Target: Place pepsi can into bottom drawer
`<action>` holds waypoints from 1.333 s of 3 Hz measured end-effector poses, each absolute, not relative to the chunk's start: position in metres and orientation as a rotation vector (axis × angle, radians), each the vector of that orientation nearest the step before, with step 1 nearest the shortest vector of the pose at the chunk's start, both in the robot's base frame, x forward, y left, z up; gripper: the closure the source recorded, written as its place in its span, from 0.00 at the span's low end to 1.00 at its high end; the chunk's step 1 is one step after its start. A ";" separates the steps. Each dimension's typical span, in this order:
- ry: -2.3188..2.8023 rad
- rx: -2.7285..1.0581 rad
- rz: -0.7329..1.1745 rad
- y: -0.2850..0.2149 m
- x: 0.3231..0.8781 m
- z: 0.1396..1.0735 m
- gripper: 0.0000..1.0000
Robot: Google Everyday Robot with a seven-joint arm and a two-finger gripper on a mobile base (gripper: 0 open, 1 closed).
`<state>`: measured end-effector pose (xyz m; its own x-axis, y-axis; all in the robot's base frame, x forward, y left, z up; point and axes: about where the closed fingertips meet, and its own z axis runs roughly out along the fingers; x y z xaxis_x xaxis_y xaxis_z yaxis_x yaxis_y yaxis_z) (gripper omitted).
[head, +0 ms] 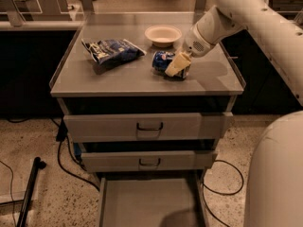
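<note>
The gripper (177,64) covered the right end of the pepsi can (162,60), which lay on its side on top of the cabinet (137,78); whether it gripped the can could not be told. The bottom drawer (149,200), open at the cabinet's foot, was cut off below. A chip bag (112,51) and a bowl (163,34) shared the cabinet's top.

I can read no lettering on the pepsi can (162,60) or the chip bag (111,51); the gripper (176,65) sits at that can.

Dim, warm light — the pincer (174,66), low over the tabletop (118,77), casts a shadow; bottom drawer (142,202) shadowed.
</note>
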<state>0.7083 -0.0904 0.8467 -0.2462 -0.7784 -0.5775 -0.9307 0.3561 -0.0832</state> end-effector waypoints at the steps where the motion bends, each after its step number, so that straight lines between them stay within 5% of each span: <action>1: 2.051 -1.491 0.386 -0.090 0.693 0.870 1.00; 4: 1.911 -1.448 0.369 -0.122 0.583 0.944 1.00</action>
